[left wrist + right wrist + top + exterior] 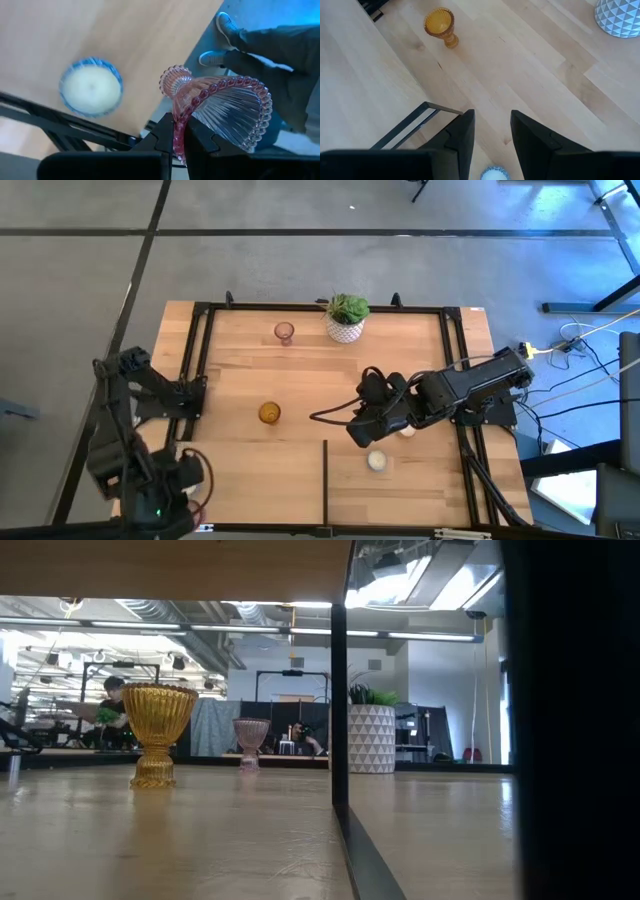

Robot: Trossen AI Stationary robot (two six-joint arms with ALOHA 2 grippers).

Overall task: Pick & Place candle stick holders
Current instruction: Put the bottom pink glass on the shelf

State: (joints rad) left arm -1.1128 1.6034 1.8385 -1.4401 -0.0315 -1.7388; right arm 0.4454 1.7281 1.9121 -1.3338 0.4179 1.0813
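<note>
the left end effector (179, 142) sits at the near left corner of the wooden surface (300, 380), over its edge, and is clamped on the beaded rim of a pink glass candle stick holder (220, 110), which it carries tilted on its side, clear of the wood. in the left wrist view a white candle stick holder with a bluish rim (91, 87) stands on the wood close to that corner, beside the dark frame bar, and a person's shoes and trouser legs show on the floor beyond the surface's edge.

the right end effector (491, 130) reaches in from the right side and hovers over the middle right of the surface with its fingers (462, 131) parted and nothing between them. a white candle stick holder (377, 461) stands on the wood just below it, near a thin dark divider bar (325, 478).

an amber glass candle stick holder (269, 413) stands upright near the middle of the surface, left of the right arm. a second pink glass candle stick holder (284, 332) stands upright near the far edge, with a white patterned pot holding a green plant (346, 318) just to its right.
</note>
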